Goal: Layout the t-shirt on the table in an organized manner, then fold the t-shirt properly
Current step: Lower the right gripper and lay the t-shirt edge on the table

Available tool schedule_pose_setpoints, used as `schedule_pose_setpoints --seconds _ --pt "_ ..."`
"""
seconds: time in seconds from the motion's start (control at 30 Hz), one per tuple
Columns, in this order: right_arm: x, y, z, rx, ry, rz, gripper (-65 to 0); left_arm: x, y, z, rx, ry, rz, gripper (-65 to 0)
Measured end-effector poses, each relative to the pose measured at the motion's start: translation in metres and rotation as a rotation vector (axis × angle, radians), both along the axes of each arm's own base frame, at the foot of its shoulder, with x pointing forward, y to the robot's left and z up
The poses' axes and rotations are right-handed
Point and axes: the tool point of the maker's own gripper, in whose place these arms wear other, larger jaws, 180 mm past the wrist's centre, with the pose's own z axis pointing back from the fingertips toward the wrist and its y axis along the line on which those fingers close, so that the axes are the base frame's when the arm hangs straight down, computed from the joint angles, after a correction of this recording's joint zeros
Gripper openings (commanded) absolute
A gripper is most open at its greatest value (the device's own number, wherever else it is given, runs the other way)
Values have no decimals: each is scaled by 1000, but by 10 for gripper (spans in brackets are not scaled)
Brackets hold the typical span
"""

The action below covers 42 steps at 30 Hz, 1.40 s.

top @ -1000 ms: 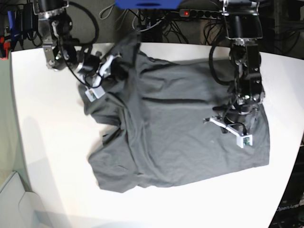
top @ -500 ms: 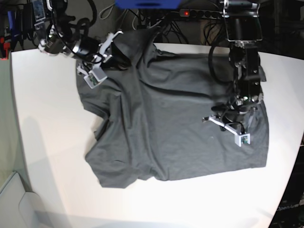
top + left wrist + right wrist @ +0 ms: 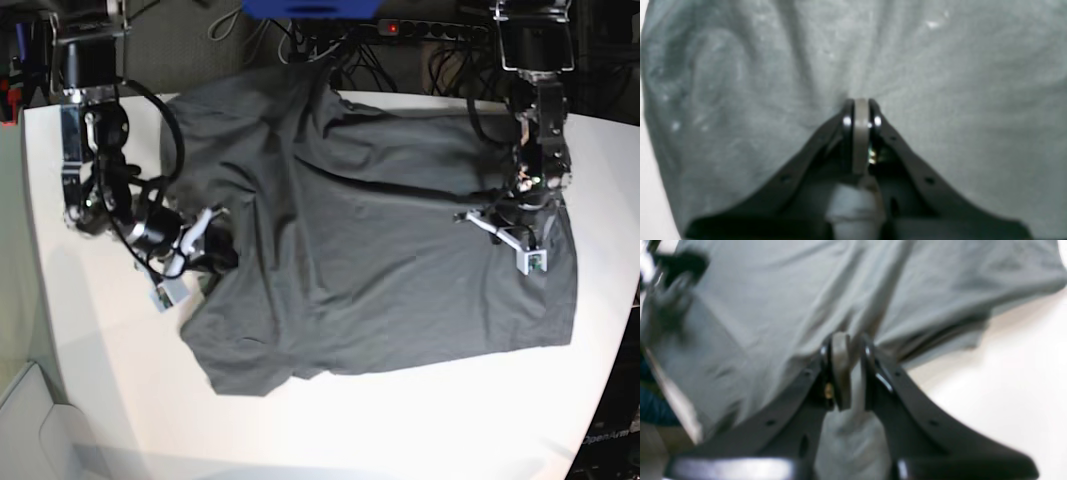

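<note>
Your right gripper (image 3: 215,255), clamped on a fold of the t-shirt (image 3: 380,250), has swung from its far edge to its near-left side, dragging cloth flatter across the table (image 3: 90,330). Farther off, your left gripper (image 3: 858,103) stays closed on the shirt's right side; layout continues, folding not begun.

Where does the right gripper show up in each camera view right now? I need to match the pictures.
Base: right gripper at left-centre, shut on the t-shirt's left edge.
Right wrist: right gripper at centre, jaws pinching grey cloth, white table at right.
Left wrist: not in it; only the left gripper on cloth.
Shared landmark: the t-shirt.
</note>
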Motion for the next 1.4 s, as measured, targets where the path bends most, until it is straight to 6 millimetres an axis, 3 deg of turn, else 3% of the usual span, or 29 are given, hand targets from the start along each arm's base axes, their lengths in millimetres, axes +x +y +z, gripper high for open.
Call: schedule_pose_setpoints --seconds 0.13,0.3,0.43,0.5,0.57,0.7,0.77,0.87,0.93,1.03,1.17,1.33,1.4 --pt "35 -1 -10 42 55 -51 -603 -13 21 -2 54 18 -4 -649" --pt "52 15 -19 127 90 -78 -603 -24 48 3 117 52 -4 -649" --pt "25 48 -51 138 162 -18 -603 -28 68 15 123 55 56 -649" --pt "-1 68 -69 141 199 31 -603 -24 82 29 138 15 94 -649" --pt "-17 85 -73 209 202 34 -603 -14 87 43 154 -21 103 -649" --pt "-43 99 -77 210 213 78 -603 12 78 64 129 -94 93 -649" --pt "-66 110 -77 221 215 112 -603 22 69 68 105 -122 105 -649" --pt "-107 130 -75 222 245 191 -603 32 45 58 37 -121 101 -649" --pt "-121 135 -71 202 238 221 -603 38 29 46 -18 -102 117 -649" --pt "-128 136 -60 206 207 231 -603 43 12 31 -70 -79 118 -649" --pt "-131 126 -45 174 154 261 -603 38 7 8 -98 -17 135 -649" --pt "-113 109 -19 134 54 283 -599 35 25 7 -69 -8 149 -649" --pt "-91 95 -11 115 12 244 -599 31 33 6 -53 -4 150 -649"
